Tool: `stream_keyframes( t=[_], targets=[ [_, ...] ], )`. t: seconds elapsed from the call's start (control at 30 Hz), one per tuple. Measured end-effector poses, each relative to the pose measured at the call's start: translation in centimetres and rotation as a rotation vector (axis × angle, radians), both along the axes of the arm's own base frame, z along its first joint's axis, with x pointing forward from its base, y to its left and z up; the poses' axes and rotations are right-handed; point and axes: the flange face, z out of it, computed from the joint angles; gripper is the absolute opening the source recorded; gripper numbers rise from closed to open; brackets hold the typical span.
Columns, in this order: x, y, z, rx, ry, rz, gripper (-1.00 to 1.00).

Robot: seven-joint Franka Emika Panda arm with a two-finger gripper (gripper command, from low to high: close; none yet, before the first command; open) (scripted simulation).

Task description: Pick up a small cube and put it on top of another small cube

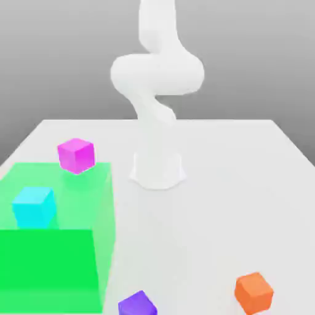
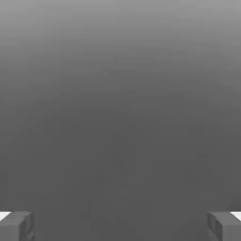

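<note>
In the hand view we see our gripper (image 2: 120, 226) spread wide, one finger (image 2: 16, 226) at each edge, with nothing between them but grey. In the exterior view the white arm (image 1: 157, 80) rises from its base on the table (image 1: 234, 184). The magenta cube (image 1: 76, 155) and cyan cube (image 1: 34, 207) sit at a translucent green block (image 1: 55, 264) on that view's left; the purple cube (image 1: 137, 304) and orange cube (image 1: 253, 291) lie near the front edge, all well apart from the arm.

purple cube (image 1: 138, 304) cut off below.
</note>
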Motion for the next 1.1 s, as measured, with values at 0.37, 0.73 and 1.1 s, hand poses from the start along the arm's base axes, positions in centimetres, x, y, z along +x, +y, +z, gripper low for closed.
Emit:
stream_keyframes(
  t=[0.37,0.73,1.1],
  targets=[
    [11.1,-1.2,-17.1,-0.117,0.287,0.194,0.0],
    [14.7,-2.5,-37.0,-0.191,0.562,0.41,0.0],
    [13.2,-3.2,-54.5,-0.214,0.713,0.543,-1.0]
  ],
)
